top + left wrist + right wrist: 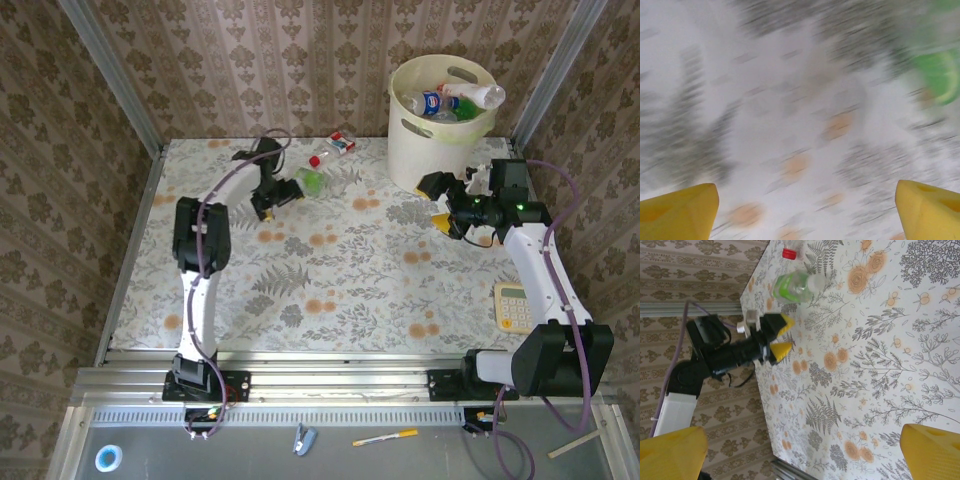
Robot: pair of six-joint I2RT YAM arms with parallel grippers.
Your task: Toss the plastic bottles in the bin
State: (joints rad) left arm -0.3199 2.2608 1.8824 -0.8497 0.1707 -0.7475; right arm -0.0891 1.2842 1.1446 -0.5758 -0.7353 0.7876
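Note:
The cream bin [428, 150] stands at the table's back right with several plastic bottles [458, 98] inside. On the table lie a green-labelled bottle [314, 180] [796, 285] and a red-capped, red-labelled one [343, 143]. My left gripper [283, 196] [781, 337] is open just left of the green bottle, with nothing between its yellow fingers [677, 212]. The left wrist view is motion-blurred, and the green bottle [940, 75] sits at its upper right. My right gripper [434, 203] hovers open and empty in front of the bin, its fingers [935, 452] wide apart.
A pale yellow calculator [515, 306] lies by the right arm near the table's right edge. Wallpapered walls close in the table [340, 290] at the back and sides. The red cap [789, 253] lies beyond the green bottle in the right wrist view.

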